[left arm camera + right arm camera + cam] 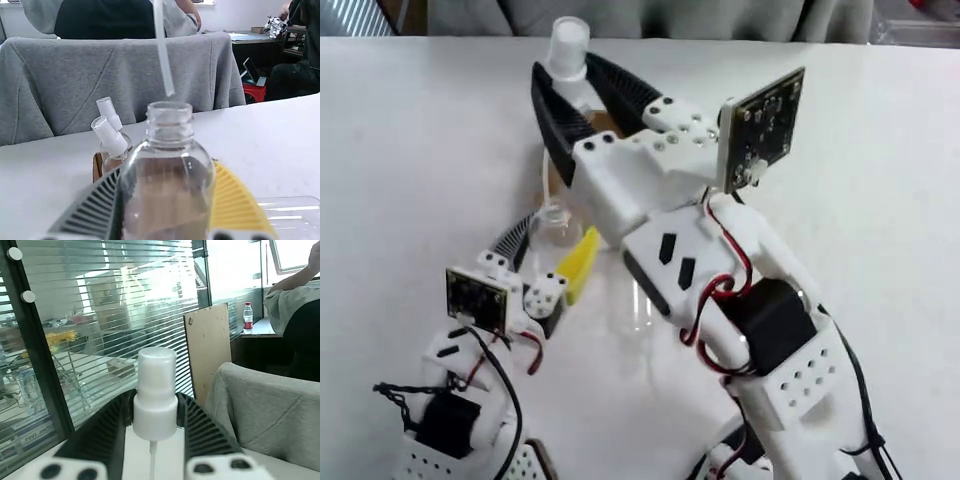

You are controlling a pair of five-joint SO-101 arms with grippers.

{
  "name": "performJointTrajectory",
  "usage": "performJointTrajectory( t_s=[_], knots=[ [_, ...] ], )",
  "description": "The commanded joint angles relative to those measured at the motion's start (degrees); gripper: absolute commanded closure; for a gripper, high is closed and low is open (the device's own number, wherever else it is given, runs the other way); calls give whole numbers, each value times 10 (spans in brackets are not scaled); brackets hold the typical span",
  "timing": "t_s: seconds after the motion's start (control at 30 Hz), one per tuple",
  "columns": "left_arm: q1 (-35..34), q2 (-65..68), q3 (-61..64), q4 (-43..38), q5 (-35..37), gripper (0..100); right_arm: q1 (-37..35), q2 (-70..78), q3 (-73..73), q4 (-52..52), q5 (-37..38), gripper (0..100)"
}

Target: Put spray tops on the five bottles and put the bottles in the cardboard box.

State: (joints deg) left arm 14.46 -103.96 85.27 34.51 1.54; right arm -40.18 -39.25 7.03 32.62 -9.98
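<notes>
A clear bottle is held upright by the left gripper, clamped at its body between a grey finger and a yellow finger. Its neck is open and uncapped, and whether any liquid is inside cannot be told. Directly above the mouth a thin dip tube is seen hanging down, its lower end just over the rim and not yet inside. The tube belongs to a white spray top. This is gripped at its collar between the two black fingers of the right gripper, which is raised over the table.

Behind the held bottle a cardboard box is set on the table. Two capped bottles are stood in it, close together, with their white tops tilted to one side. The rest of the box is hidden by the held bottle.

The table is plain white. A clear plastic piece is laid flat on it just beside the yellow finger. Along the far edge of the table a grey garment is draped over what looks like a chair back. In the right wrist view, window blinds are seen behind the spray top, and a brown board is stood upright beside the glass, near the grey cloth
</notes>
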Motion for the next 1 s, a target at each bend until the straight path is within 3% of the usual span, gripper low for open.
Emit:
performJointTrajectory(
  t_s=[0.0,0.97],
  knots=[
    [4,-8,-5,-12,4,979,12,-9,-29,-12,-1,982],
    [-27,-8,-5,-13,7,979,7,-32,82,-16,-7,982]
  ],
)
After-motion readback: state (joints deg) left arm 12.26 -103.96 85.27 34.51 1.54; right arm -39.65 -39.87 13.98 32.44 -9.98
